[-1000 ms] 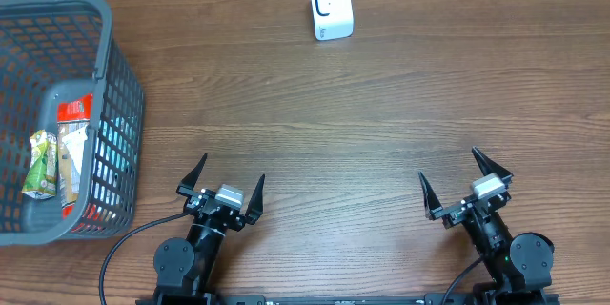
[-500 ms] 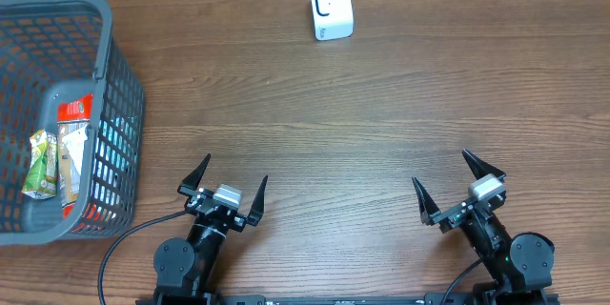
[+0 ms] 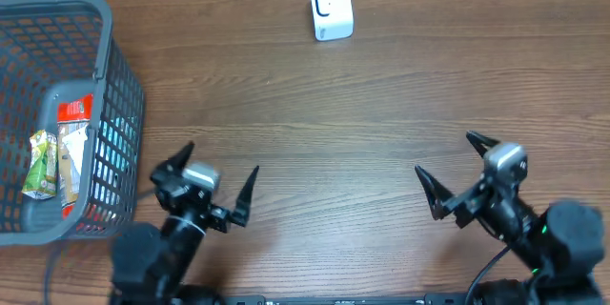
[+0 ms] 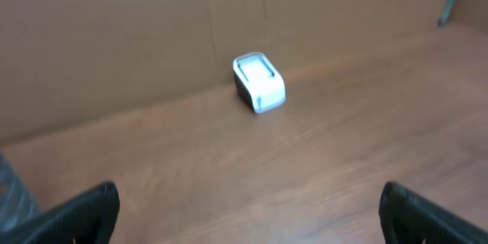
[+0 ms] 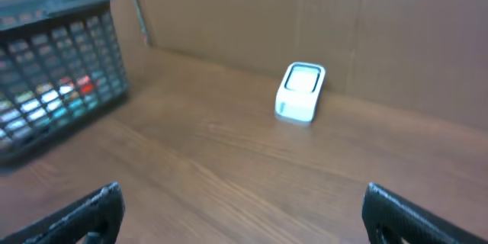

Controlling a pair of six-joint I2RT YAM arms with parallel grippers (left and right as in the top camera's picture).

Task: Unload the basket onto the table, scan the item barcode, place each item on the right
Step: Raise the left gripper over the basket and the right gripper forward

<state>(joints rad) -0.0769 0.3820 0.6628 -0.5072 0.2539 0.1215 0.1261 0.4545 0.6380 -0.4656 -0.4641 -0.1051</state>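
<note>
Several items (image 3: 46, 162) in basket (image 3: 57, 2), left gripper (image 3: 219, 158) near

The left gripper (image 3: 221, 158) has its jaws spread wide and holds nothing, with its arm directly behind it. The right gripper (image 3: 443, 152) is likewise wide apart and empty, wrist and arm behind it. The two claws are well apart.

A basket (image 3: 122, 124) sat on the left side of the table (image 3: 381, 105). Some snack packs (image 3: 43, 162) lay inside it, toward the near end. A small scanner (image 3: 331, 7) stood at the far edge of the table, about in the middle, well apart from the basket. A cardboard wall (image 4: 114, 30) stood right behind the scanner. The left gripper (image 3: 220, 157) was at the near edge, just beside the basket. The right gripper (image 3: 443, 152) was at the near edge on the right side.
</note>
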